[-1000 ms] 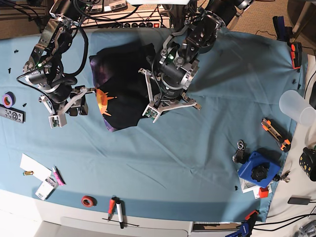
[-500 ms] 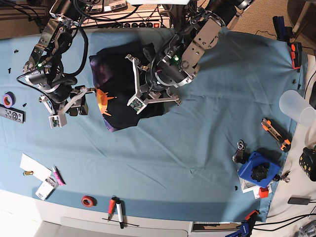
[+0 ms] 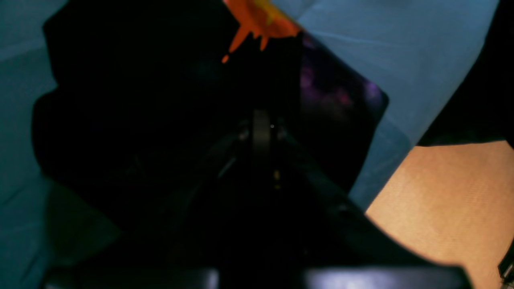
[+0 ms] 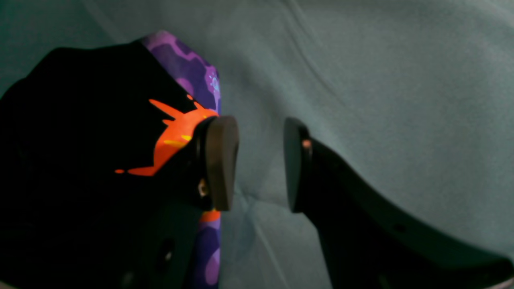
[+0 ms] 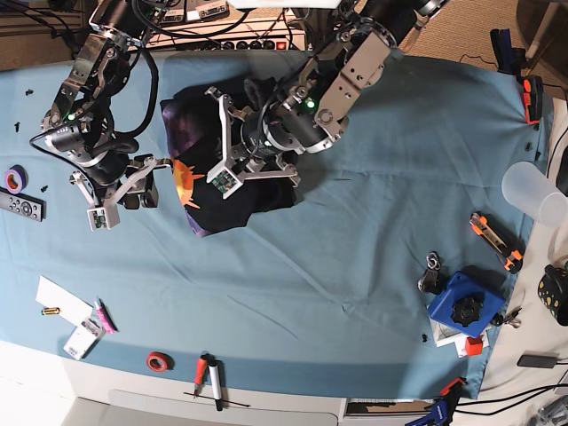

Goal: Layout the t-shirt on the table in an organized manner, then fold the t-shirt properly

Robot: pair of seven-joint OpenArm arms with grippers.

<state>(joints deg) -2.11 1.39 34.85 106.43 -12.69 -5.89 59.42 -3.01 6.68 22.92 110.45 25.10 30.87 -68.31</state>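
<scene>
1. The left tool is seen closed, its two fingers pressed together with no gap; in the left wrist view it is very dark, and whether any cloth is caught between the fingers cannot be told.
2. In the base view this left tool is placed over the middle of the t-shirt, its arm reaching down from the far edge of the desk.
3. The right tool is held with its fingers apart — only blue cloth is seen in the gap, and nothing is gripped.
4. One pad of the right tool is found just beside the shirt's edge, where the orange print and the purple patch are shown; whether the pad touches the fabric cannot be told.
5. The t-shirt is laid on the far part of the desk, bunched in a dark heap, not flat. The orange print is turned toward the right tool.
6. Further out, small things are scattered at the desk's edges: a roll of red tape and two pens at the near edge, a blue box and an orange-handled cutter to the side of the left arm — all well apart from the shirt.
</scene>
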